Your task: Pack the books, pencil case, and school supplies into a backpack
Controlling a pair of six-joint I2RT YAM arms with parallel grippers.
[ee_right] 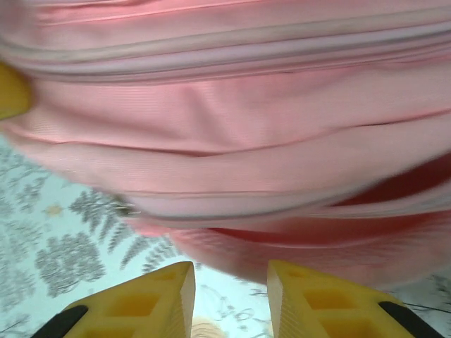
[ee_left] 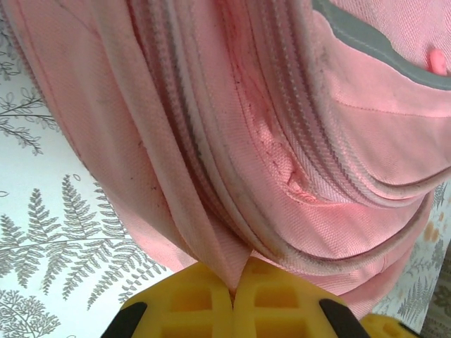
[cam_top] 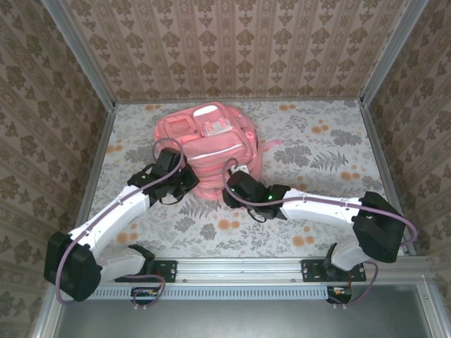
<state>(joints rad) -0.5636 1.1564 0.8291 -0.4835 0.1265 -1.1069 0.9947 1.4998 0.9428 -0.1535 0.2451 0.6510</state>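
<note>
The pink backpack (cam_top: 209, 148) lies on the floral table, its front pockets and white patch facing up. At its near left edge my left gripper (cam_top: 189, 184) is shut, and in the left wrist view a fold of the backpack fabric (ee_left: 225, 246) is pinched between its yellow fingers (ee_left: 190, 306). My right gripper (cam_top: 227, 191) sits at the near right edge of the backpack. In the right wrist view its yellow fingers (ee_right: 158, 299) stand apart with nothing between them, just below the backpack's side (ee_right: 232, 162). Books, pencil case and school supplies are out of view.
The floral tablecloth (cam_top: 317, 162) spreads around the backpack. Patterned walls and metal frame posts (cam_top: 99, 141) close in the table on three sides. A pink strap (cam_top: 271, 143) trails off the backpack's right side.
</note>
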